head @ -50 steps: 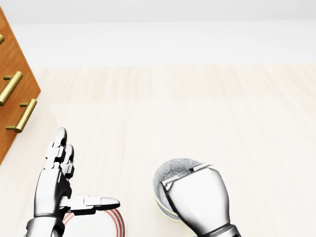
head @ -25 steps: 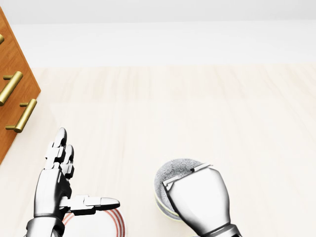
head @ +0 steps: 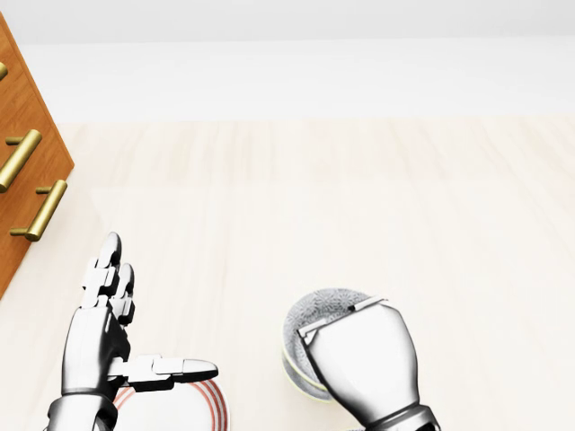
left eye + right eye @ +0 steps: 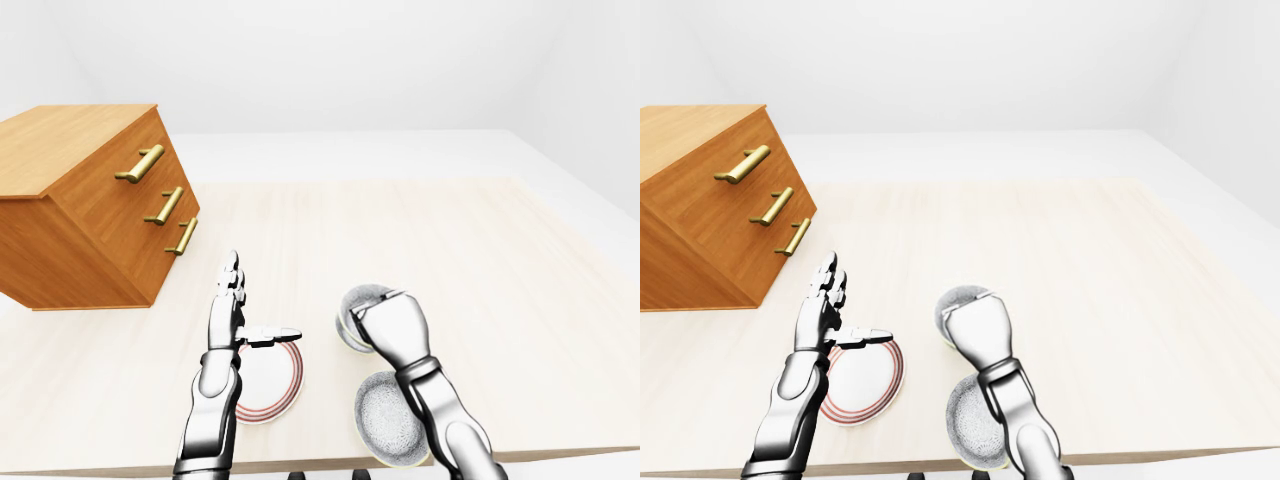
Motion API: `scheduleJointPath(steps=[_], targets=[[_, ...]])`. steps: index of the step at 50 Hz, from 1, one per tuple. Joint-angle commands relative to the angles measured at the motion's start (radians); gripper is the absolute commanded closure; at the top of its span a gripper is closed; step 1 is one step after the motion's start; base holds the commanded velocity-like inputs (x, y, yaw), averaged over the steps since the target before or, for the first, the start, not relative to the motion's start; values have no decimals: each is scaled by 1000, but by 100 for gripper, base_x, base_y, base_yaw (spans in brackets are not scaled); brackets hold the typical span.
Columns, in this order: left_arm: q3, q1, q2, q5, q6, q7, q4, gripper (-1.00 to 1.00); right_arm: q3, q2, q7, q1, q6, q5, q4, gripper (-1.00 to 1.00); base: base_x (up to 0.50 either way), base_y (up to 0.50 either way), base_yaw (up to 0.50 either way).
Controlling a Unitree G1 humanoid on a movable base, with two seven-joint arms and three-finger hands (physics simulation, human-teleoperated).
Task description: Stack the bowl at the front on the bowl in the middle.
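Right hand (image 4: 385, 318): white hand with black joints, back toward the cameras, set over the near rim of a grey speckled bowl with a pale yellow-green outer wall (image 4: 358, 300); its fingers are hidden beneath the hand, so whether they grip the rim cannot be told. This bowl stands just above a second grey speckled bowl of the same make (image 4: 387, 422) in the left-eye view, which lies at the lower edge of the pale wooden tabletop (image 4: 480, 260), partly covered by the right forearm. Left hand (image 4: 232, 320): released, two fingers raised, thumb held out sideways above a white bowl with red rings (image 4: 265, 385), to the left of the other two. A brown wooden drawer chest with brass handles (image 4: 90, 200) stands upper left.
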Motion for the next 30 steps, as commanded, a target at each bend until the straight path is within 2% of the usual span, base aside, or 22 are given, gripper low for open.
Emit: scheduleJointPath(steps=[1,30], targets=[[0,-1,0,0,-1,0,2,-100,-7,0,-30,-9,0,-1,19,100,0,0,0],[0,2,0,-1,5,1,-6,-100,1,3,-25,-6,0,-4,13,100,0,0,0]])
